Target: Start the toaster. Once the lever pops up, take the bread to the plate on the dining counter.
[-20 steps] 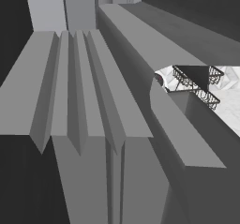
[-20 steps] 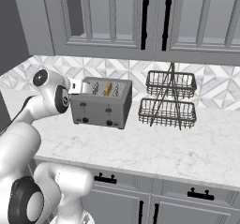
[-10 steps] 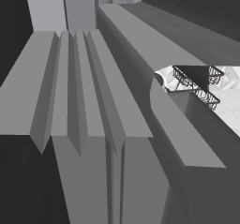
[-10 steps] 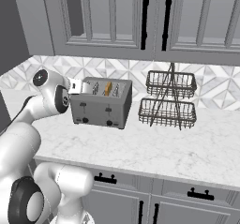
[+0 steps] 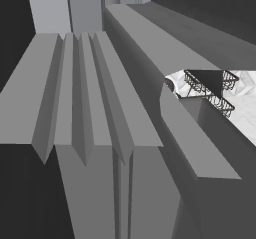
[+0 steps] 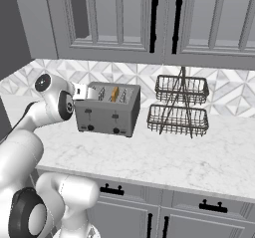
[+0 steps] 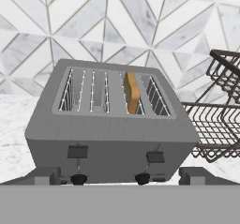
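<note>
1. Fingers point(image 7: 45, 175) first: they're spread as wide as they go, one either side of the bottom of the hand view, with nothing between them. So the gripper point(image 7: 121, 177) is empty.
2. It's hanging just in front of the toaster point(image 7: 112, 124), looking slightly down at the front face. From the right base view it sits by the toaster's left front corner, near but not touching, as far as we can tell.
3. The left lever sits high in its track, the right lever point(image 7: 155, 157) lower.
4. The bread point(image 7: 131, 93) stands upright in a right-hand slot, its top poking out above the toaster. The right lever looks like the one for it.
5. What changed over the last second? Honestly not much. The arm, the open fingers and the left lever are all where they were, but the bread and the right lever have come up a little.
6. Our read: the toaster has been started, and the lever is coming back up. The next move is probably going for the bread once that right lever is up.
7. The wire rack point(image 7: 220, 120) sits just to the right, so stay clear of it.
</note>
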Motion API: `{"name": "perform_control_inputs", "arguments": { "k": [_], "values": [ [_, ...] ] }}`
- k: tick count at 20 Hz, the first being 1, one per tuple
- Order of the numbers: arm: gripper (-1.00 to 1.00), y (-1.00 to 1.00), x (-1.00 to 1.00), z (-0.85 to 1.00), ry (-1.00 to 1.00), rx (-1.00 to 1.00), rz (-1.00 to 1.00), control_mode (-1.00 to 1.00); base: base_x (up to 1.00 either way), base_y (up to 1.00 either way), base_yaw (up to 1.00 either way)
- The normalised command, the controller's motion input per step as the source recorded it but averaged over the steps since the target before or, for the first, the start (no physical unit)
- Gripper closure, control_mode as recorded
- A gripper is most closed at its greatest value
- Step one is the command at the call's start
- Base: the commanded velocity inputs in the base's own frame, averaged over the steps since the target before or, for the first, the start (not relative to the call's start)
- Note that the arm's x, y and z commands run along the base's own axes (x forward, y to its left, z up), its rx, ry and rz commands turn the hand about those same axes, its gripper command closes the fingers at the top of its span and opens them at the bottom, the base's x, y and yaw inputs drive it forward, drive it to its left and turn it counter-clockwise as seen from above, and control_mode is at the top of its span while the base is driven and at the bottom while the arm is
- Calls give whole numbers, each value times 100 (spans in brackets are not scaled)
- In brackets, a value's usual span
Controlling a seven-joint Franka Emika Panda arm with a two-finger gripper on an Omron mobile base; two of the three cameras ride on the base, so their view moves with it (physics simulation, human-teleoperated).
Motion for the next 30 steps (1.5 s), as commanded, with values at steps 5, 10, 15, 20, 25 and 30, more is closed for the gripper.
{"name": "perform_control_inputs", "arguments": {
  "k": [5,10,15,20,25,30],
  "values": [
    [-100,0,0,0,0,0,0,-100,0,0,0],
    [-100,0,0,0,0,0,0,-100,0,0,0],
    [-100,0,0,0,0,0,0,-100,0,0,0],
    [-100,0,0,0,0,0,0,-100,0,0,0],
    [-100,-34,0,0,0,8,1,-100,0,0,0],
    [-100,-29,14,0,1,7,3,-100,0,0,0]
  ]
}}
